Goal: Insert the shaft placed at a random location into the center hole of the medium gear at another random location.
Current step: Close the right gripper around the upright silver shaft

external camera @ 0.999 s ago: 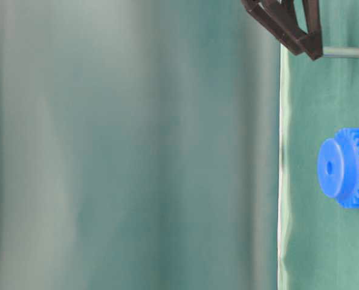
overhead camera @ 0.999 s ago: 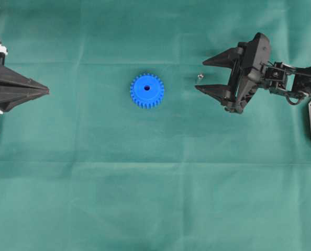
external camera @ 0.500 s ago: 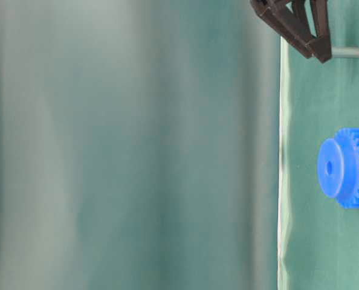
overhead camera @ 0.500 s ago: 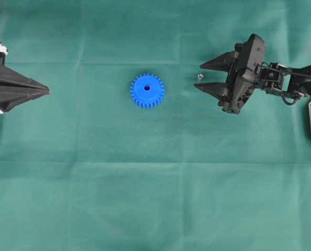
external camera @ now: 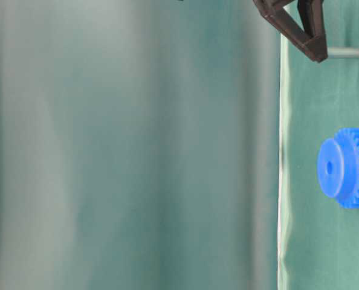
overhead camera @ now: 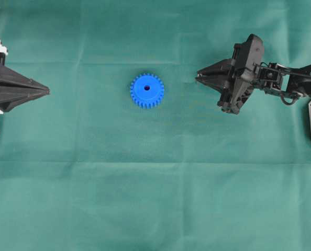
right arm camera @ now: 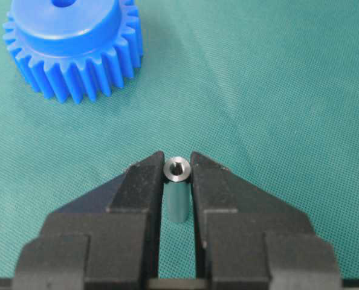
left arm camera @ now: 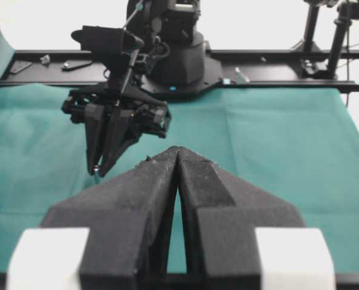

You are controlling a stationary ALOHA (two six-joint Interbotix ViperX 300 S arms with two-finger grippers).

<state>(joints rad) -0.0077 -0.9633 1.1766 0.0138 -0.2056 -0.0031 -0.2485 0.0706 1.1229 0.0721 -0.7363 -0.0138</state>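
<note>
The medium gear [overhead camera: 147, 90] lies flat on the green cloth, its center hole [overhead camera: 147, 87] facing up and empty. My right gripper [right arm camera: 178, 160] is to the right of the gear, low over the cloth. Its fingertips are pressed against both sides of the shaft [right arm camera: 178, 170], a small silver pin standing upright. In the table-level view the shaft [external camera: 344, 52] sticks out from the right gripper [external camera: 317, 54], apart from the gear [external camera: 347, 168]. My left gripper [overhead camera: 46, 91] rests shut and empty at the far left.
Green cloth [overhead camera: 155, 183] covers the whole table. The right arm's base and a black rail [left arm camera: 258, 57] run along the far edge in the left wrist view. A fold line crosses the cloth below the gear.
The right gripper's jaws have closed from wide open onto the shaft, which stood between them. The gear and the left arm have not moved.
</note>
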